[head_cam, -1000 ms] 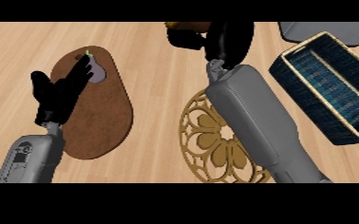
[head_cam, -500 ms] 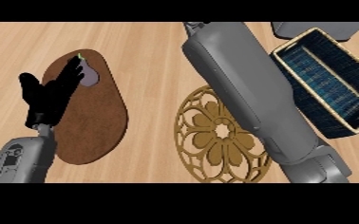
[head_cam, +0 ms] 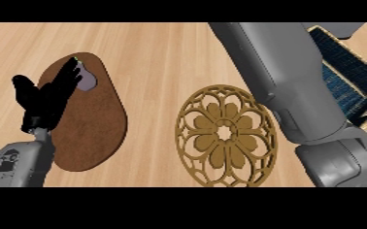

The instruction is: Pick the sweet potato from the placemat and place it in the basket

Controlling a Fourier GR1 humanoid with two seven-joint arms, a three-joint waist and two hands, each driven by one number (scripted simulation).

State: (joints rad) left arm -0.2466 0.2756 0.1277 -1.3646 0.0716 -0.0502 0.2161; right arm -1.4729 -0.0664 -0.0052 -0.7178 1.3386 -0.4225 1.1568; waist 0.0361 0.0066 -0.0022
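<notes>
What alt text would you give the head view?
The left hand, fingers straight, hovers over a brown placemat beside a greyish object. The right forearm crosses toward a basket, past a gold trivet.

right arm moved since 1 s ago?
Yes. The right forearm has swung up and right, off the gold trivet it crossed earlier and over the basket. Its hand is now out of view.
</notes>
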